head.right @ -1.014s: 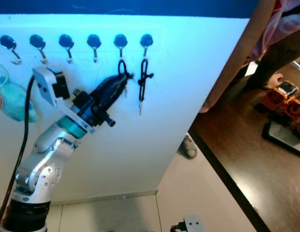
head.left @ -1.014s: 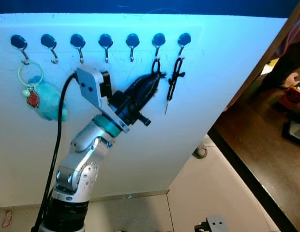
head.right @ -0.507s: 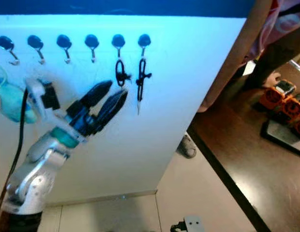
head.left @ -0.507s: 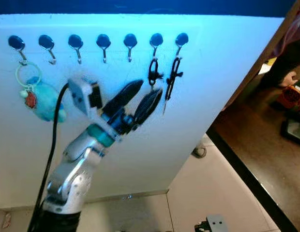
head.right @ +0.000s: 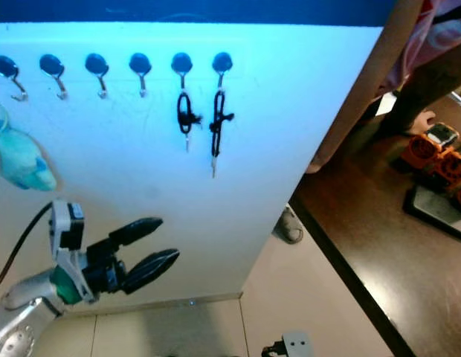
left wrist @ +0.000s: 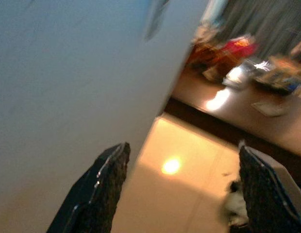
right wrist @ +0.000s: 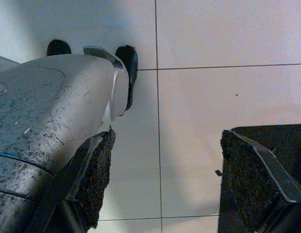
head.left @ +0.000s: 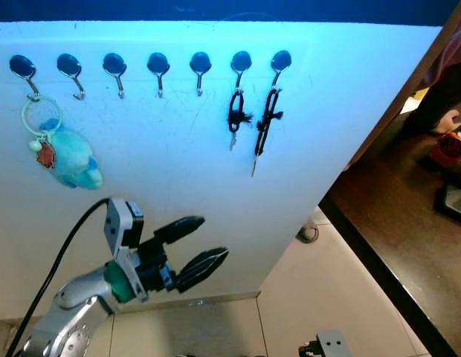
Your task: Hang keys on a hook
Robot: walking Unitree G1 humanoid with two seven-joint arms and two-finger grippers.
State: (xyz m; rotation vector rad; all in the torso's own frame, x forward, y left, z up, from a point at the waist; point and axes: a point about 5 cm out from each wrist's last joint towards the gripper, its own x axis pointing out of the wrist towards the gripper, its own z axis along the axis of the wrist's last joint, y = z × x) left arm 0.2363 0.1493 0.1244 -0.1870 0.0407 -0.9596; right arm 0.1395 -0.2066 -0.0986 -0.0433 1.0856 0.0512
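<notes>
A short black key set (head.left: 234,119) hangs from a hook (head.left: 239,68) on the white wall board, second from the right end of the row. A longer black key set (head.left: 265,126) hangs from the last hook (head.left: 279,65) beside it. My left gripper (head.left: 203,239) is open and empty, low in front of the board, well below the hooks. Its black fingers (left wrist: 97,187) frame the board and the floor in the left wrist view. My right gripper (right wrist: 162,182) hangs open over the tiled floor, holding nothing.
Several bare hooks (head.left: 158,68) run along the board's top. A blue plush keychain (head.left: 67,156) hangs from the far-left hook. A dark wooden table (head.left: 409,216) with orange items (head.right: 431,152) stands to the right. A person's shoe (head.left: 308,234) shows at the board's lower corner.
The left gripper let go of the short black key set, which now hangs on its hook, opened, and dropped down away from the hooks.
</notes>
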